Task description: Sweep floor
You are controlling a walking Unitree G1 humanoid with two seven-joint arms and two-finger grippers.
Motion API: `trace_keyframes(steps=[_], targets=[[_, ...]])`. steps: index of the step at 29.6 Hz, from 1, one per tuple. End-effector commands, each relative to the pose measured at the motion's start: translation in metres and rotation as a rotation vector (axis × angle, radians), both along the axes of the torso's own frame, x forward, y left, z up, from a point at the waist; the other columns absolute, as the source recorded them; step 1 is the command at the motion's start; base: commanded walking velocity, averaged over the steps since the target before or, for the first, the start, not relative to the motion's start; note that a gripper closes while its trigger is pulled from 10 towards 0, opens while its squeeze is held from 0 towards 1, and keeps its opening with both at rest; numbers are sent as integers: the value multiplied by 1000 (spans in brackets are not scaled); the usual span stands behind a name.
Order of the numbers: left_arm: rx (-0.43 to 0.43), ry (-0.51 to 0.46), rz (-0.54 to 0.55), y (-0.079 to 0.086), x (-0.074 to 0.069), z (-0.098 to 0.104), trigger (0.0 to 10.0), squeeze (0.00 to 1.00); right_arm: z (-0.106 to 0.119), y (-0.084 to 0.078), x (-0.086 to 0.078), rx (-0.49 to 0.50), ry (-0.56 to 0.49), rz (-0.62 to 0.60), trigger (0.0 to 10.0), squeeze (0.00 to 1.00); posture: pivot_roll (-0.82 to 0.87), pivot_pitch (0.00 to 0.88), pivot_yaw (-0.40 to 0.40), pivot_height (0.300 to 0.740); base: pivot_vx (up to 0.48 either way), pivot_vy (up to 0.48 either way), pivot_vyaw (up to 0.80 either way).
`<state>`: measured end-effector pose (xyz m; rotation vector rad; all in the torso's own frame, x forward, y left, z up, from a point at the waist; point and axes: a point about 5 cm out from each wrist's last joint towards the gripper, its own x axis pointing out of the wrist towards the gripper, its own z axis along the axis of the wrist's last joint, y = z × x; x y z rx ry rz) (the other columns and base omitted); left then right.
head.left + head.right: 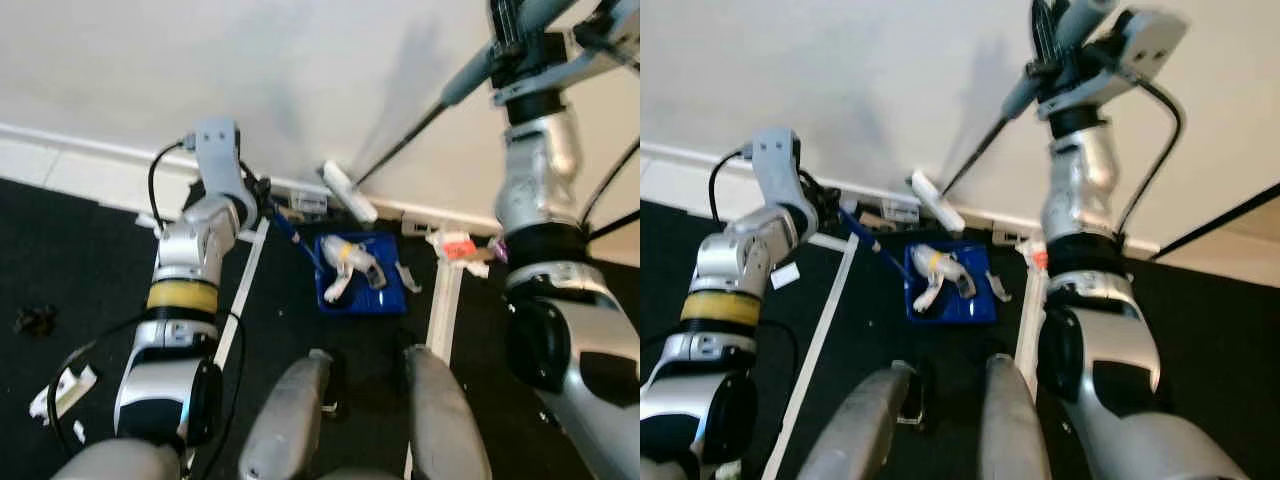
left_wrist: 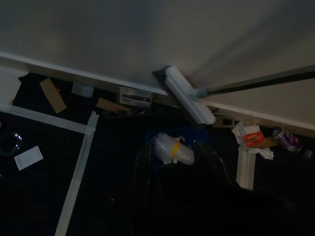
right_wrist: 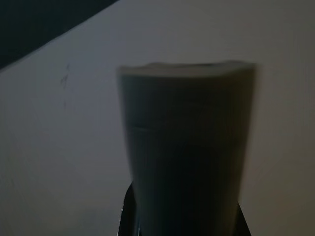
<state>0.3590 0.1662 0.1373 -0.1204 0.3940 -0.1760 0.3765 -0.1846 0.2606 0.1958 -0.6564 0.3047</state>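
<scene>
Clamped high on the broom handle at upper right, my right gripper angled the broom head toward the blue dustpan, whose handle my left gripper gripped at center, to catch litter.

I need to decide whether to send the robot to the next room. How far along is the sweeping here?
Partly done. The blue dustpan already holds a crumpled plastic bottle. In hand: the right claw holds the broom handle, with the broom head by the baseboard, and the left claw holds the dustpan's handle. Left: the orange-and-white scraps and paper bits on the dark floor.
</scene>
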Motion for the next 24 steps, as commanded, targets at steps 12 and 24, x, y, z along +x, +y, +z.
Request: trace_keyframes(steps=[12,24], targets=[[142,2,-39,-17,5,-6,10000,0,-80,-53,-19,-110,316,-313,10000,0,-1,206,70,740,0,0,0],[164,-1,-56,-17,4,-4,10000,0,-123,-37,-17,44,471,-396,10000,0,53,213,93,740,0,0,0]])
